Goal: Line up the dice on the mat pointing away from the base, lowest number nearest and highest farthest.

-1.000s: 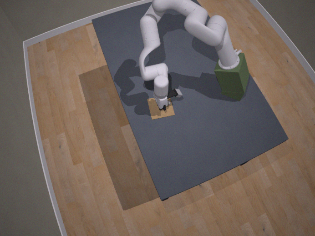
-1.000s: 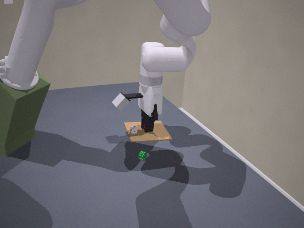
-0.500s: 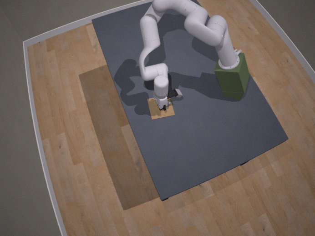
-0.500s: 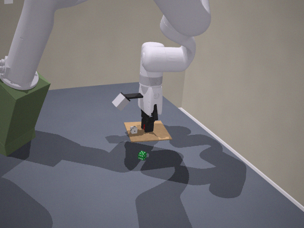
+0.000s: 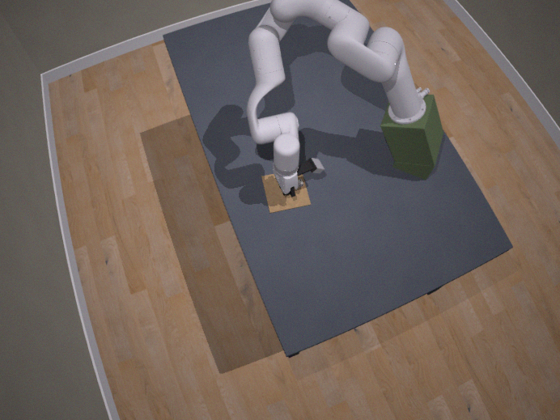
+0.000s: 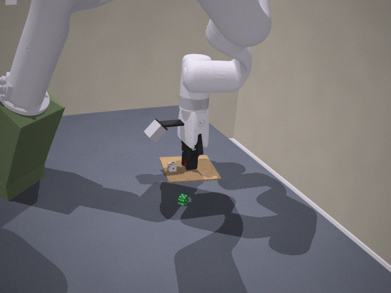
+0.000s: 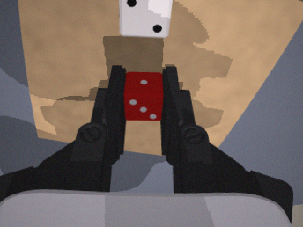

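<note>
The tan mat (image 5: 300,202) (image 6: 208,174) (image 7: 53,19) lies flat on the table. My gripper (image 5: 289,193) (image 6: 188,166) (image 7: 144,85) points down over it and is shut on the red die (image 6: 185,163) (image 7: 144,99). The red die is low over or on the mat; its underside is hidden. In the wrist view it shows three pips on top and one on a side. The white die (image 6: 172,166) (image 7: 145,15) stands on the mat on the base side of the red die, with two pips on top. The green die (image 6: 183,199) lies on the table off the mat, many-pipped.
The robot's green base block (image 5: 410,144) (image 6: 32,143) stands on the table. The camera (image 5: 316,166) (image 6: 155,130) sticks out from the wrist toward the base, above the table. The table's edge (image 5: 227,212) runs past the mat's far side.
</note>
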